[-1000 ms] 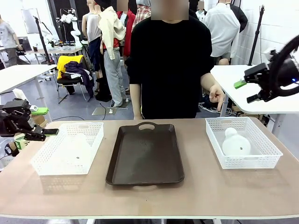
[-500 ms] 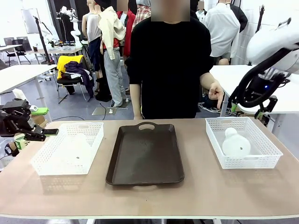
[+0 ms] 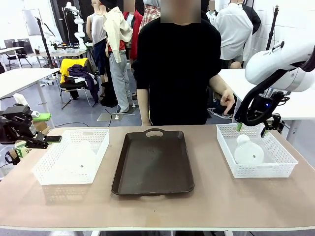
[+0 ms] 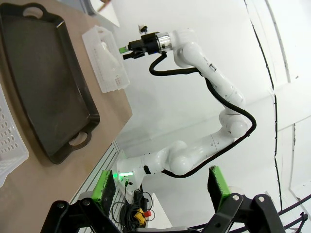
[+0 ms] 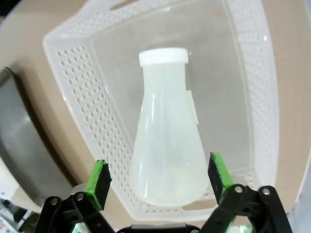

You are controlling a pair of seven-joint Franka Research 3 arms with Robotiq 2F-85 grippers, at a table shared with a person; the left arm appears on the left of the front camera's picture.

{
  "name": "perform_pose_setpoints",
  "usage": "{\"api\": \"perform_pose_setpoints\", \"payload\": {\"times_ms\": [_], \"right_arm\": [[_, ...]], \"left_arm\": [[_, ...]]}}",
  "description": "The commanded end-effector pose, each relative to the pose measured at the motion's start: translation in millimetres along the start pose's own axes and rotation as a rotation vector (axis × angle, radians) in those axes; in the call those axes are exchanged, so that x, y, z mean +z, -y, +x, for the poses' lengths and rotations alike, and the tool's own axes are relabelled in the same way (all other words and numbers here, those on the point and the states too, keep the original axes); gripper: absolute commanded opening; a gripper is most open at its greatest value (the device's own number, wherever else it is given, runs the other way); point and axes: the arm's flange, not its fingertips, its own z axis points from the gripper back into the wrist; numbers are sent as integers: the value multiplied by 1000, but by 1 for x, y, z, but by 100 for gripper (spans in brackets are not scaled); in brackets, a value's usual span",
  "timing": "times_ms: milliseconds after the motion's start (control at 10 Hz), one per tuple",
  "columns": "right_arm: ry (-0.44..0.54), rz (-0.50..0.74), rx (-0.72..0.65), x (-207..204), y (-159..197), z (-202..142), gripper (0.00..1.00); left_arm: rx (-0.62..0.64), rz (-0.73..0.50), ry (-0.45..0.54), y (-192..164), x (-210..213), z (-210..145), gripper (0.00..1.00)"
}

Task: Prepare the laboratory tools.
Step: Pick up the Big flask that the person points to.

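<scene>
Right wrist view: your right gripper (image 5: 158,179) has swung over the right basket (image 5: 73,87), jaws wide open above flask 1 (image 5: 165,145) lying inside, so a grab looks next. Your left gripper (image 3: 34,132) is open too, beside the left basket (image 3: 64,175) holding flask 2 (image 3: 81,153).

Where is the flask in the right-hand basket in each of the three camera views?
Front view: conical flask lying in the white mesh basket at right, below the right gripper.
Left wrist view: upper left, small, in that basket, just right of the dark brown tray.
Right wrist view: centre, cap toward the top.
Shared landmark: the tray beside the basket.
</scene>
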Motion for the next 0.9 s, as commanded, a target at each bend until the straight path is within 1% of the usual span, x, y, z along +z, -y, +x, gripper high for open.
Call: {"api": "perform_pose_setpoints", "payload": {"times_ms": [0,100,300,400,500,600,700,800], "right_arm": [[96,-8,-6,4,-2,3,100],[0,0,0,0,0,0,100],[0,0,0,0,0,0,100],[24,4,2,2,-1,2,100],[70,-156,-11,-15,-4,4,100],[82,-173,-20,-28,-6,8,100],[112,-163,-23,-39,-9,10,100],[156,-200,-32,-49,-12,11,100]], "left_arm": [[-4,-8,-2,3,1,-2,100],[-4,-8,-2,3,1,-2,100],[-4,-8,-2,3,1,-2,100],[-4,-8,-2,3,1,-2,100],[-4,-8,-2,3,1,-2,100],[-4,-8,-2,3,1,-2,100],[-4,-8,-2,3,1,-2,100],[-4,-8,-2,3,1,-2,100]]}}
